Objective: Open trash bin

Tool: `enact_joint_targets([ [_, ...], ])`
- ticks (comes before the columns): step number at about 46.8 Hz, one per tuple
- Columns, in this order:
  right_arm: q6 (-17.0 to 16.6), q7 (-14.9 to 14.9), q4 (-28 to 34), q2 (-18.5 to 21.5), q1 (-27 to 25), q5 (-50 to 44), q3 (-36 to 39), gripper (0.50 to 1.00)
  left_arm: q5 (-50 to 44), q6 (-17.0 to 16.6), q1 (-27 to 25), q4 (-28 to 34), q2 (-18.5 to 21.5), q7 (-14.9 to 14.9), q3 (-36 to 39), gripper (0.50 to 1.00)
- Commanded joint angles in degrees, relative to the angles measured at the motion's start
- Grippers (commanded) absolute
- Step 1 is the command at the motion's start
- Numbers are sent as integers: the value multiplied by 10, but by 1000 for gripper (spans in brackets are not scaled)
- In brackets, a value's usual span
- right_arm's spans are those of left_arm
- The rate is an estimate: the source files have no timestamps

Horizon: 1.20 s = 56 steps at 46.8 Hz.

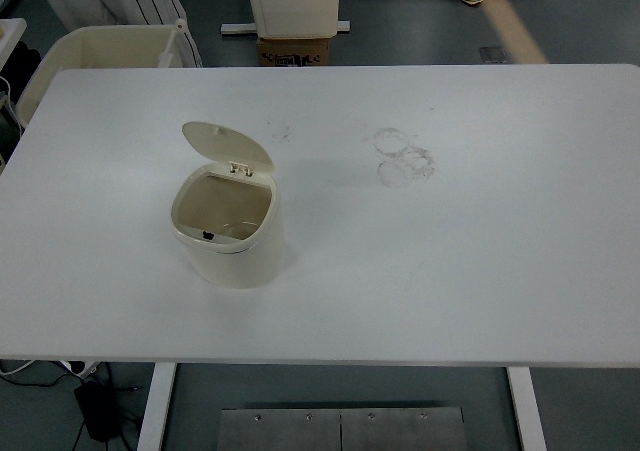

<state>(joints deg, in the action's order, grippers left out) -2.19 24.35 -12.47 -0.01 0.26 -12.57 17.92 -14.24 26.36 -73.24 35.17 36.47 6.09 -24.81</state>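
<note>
**Cream bin stands open, no hand over the bench**

Cream plastic, the trash bin [225,233] sits on the left half of the white bench [480,271], well back from the near edge. Its lid [226,146] is tipped up and back on the hinge at the far rim, so the mouth faces upward and toward the robot's side, with the small dark latch at the near rim. By that look, the task appears done.

Head view, the only one: neither arm reaches in from the side edges, so the state of either hand's fingers cannot be told. The bin lies left of the bench's middle, so the left arm would likely be the nearer one for any further touch. Faint ring marks [403,157] smudge the bench to the bin's right, well apart from it. A pale tub [95,51] stands on the floor beyond the far left corner.
</note>
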Motion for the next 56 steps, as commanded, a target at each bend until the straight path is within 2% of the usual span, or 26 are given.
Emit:
enact_joint_targets([
  [1, 0, 0, 0, 0, 0, 0, 0, 991, -29, 0, 27, -14, -1, -10, -11, 1000],
  [6, 0, 0, 0, 0, -2, 0, 0, 991, -49, 0, 61, -40, -4, -22, -32, 1000],
  [14, 0, 0, 0, 0, -4, 0, 0, 991, -52, 1, 113, -91, -36, -50, -66, 1000],
  [23, 0, 0, 0, 0, -7, 0, -1, 991, -52, 0, 169, -99, -48, -85, -95, 1000],
  [32, 0, 0, 0, 0, -7, 0, -1, 991, -53, -9, 211, -99, -72, -93, -96, 1000],
  [41, 0, 0, 2, 0, -7, 1, -1, 991, -52, -15, 238, -99, -73, -95, -96, 1000],
  [56, 0, 0, 3, 0, -7, 1, -1, 993, -52, -15, 254, -99, -74, -95, -96, 1000],
])
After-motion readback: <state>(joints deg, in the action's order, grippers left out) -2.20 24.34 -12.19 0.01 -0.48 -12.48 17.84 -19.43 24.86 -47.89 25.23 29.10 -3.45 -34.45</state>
